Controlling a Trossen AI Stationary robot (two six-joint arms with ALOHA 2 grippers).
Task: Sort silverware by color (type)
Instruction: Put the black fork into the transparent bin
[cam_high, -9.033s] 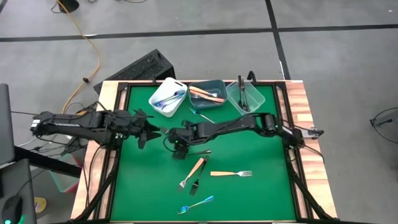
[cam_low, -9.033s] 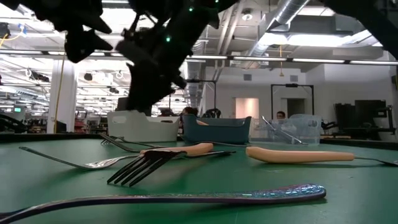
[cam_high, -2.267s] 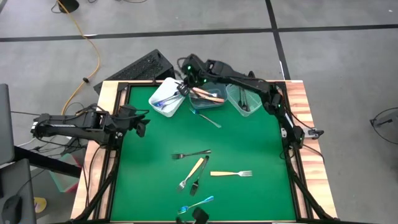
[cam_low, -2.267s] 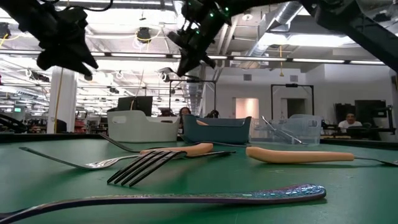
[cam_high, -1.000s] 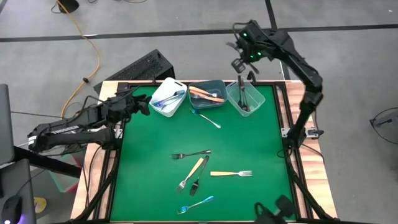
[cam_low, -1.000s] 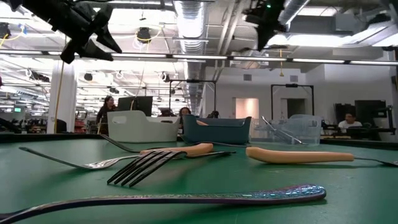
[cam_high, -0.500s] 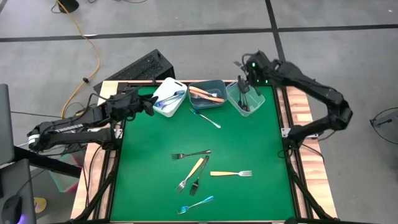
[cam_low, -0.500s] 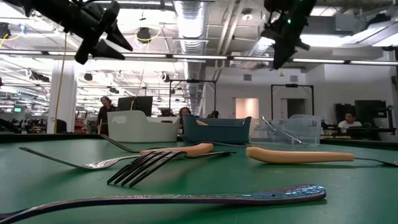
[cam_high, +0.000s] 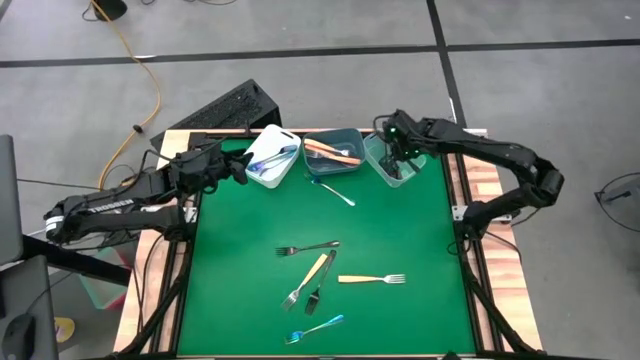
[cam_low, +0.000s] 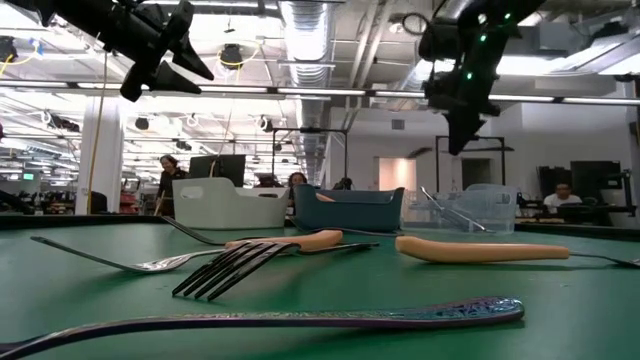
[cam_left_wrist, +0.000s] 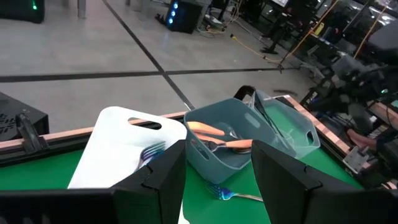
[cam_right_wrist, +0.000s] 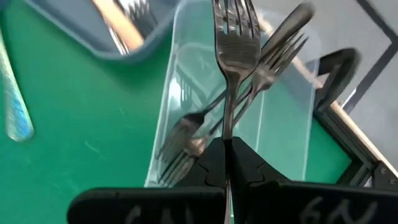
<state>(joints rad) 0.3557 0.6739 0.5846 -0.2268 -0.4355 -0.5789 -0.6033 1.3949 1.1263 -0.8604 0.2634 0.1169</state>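
My right gripper (cam_high: 400, 146) hangs over the clear bin (cam_high: 392, 162) at the table's far right, shut on a silver fork (cam_right_wrist: 232, 37). That bin holds other dark forks (cam_right_wrist: 205, 134). My left gripper (cam_high: 236, 168) stands open in the air beside the white bin (cam_high: 268, 156) at the far left, with nothing between its fingers (cam_left_wrist: 163, 177). Loose silverware lies flat on the green mat: a blue-handled piece (cam_high: 330, 190) near the bins, two dark forks (cam_high: 307, 247), two orange-handled forks (cam_high: 312, 272) (cam_high: 372, 279) and a blue piece (cam_high: 315, 328) nearer the front. My right gripper pinches the fork's thin stem (cam_right_wrist: 227, 127) between its two fingers. The fork runs on out of the fingertips in line with them, tines farthest away. The fingers slant down from above. The fork hangs clear above the clear bin; its handle end is hidden by the gripper.
The grey-blue bin (cam_high: 333, 152) with orange-handled pieces stands between the white and clear bins along the far edge. The white bin holds a blue-handled fork (cam_left_wrist: 149, 152). A dark box (cam_high: 225, 112) sits on the floor beyond the table's far left corner.
My right gripper has come up a little from over the middle of the mat to the clear bin, has shut on the fork, and now hangs just above that bin.
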